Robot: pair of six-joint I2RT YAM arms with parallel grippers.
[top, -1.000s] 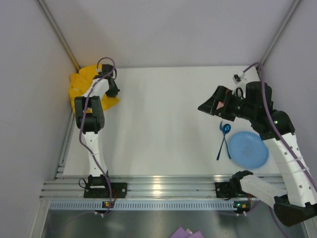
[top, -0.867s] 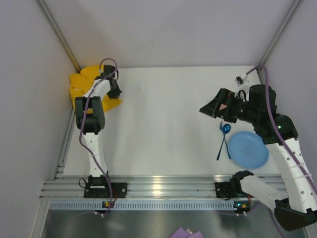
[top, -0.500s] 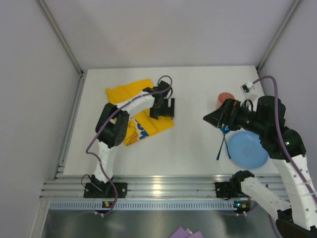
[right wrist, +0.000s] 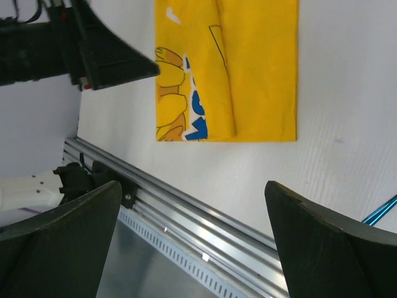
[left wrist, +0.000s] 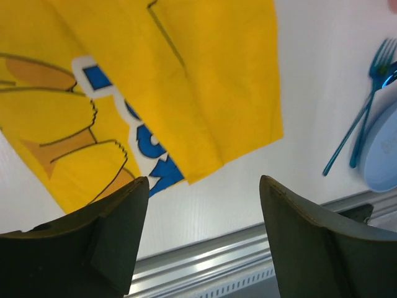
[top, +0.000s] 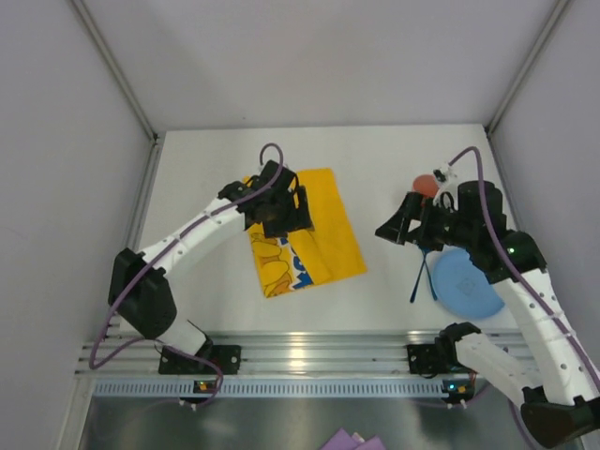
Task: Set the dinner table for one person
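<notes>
The yellow placemat (top: 314, 234) is soft, thin cloth. It bends and slides easily, so it is best pinched at a corner or an edge. It lies partly folded over on the white surface (top: 375, 159), right under the left gripper (left wrist: 203, 183), whose fingers are spread apart and empty. The right gripper (right wrist: 193, 186) is wide open and empty too. A second ago the cloth was a crumpled heap, and the left gripper was pinched shut.

place: lab test cell | cues: plain panel walls (top: 328, 56), aluminium rail (top: 309, 352)
</notes>
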